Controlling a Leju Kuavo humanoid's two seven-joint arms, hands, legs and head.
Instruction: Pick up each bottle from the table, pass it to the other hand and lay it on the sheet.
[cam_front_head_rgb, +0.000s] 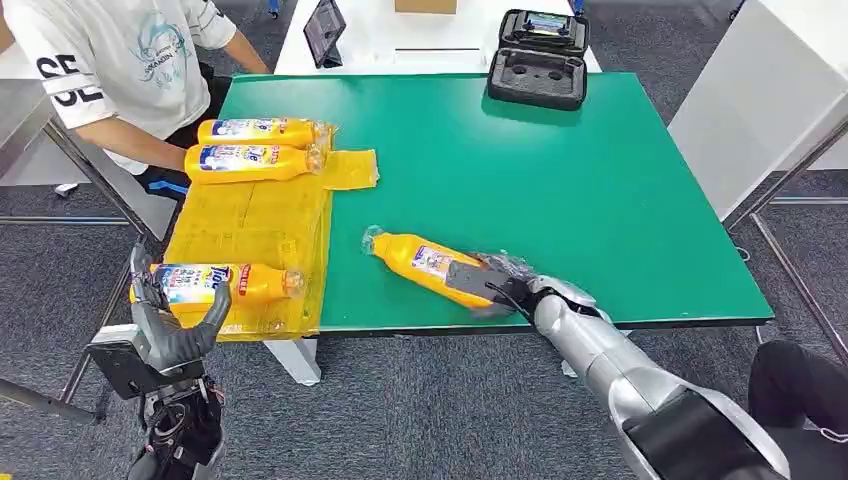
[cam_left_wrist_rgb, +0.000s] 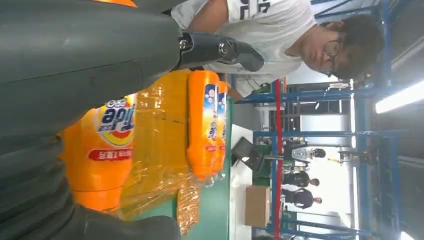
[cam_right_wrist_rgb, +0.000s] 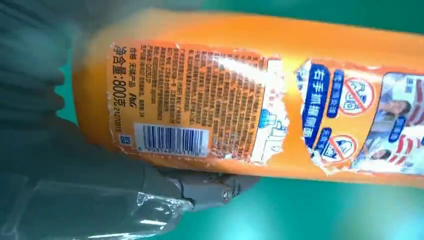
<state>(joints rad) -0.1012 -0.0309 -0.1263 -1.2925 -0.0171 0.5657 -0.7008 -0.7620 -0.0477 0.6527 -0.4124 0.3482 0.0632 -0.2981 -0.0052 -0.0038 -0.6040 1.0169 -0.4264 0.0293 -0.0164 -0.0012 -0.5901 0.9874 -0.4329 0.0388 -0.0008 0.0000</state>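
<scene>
Right hand (cam_front_head_rgb: 490, 283) clamped around the base end of the fourth bottle (cam_front_head_rgb: 420, 258), lying on the green table (cam_front_head_rgb: 560, 180) near its front edge. Thumb under the body and fingers over it in the right wrist view, barcode label facing the camera. Long axis running diagonally: cap end pointing left and away, toward the yellow sheet (cam_front_head_rgb: 250, 220); base end toward the right arm. Whether lifted clear of the table or resting on it, cannot tell.

Left hand (cam_front_head_rgb: 170, 320) raised at the front left corner, fingers spread and curled upward, holding nothing. Just beyond it, a bottle (cam_front_head_rgb: 225, 283) lying flat on the near part of the sheet, cap toward the table's middle. Two more bottles (cam_front_head_rgb: 255, 147) side by side at the sheet's far end, caps likewise pointing right.

Held bottle well to the right of the left hand, cap end nearer to it. Probably a move to the sheet next: lift, swing left, set it down with the other bottles.
</scene>
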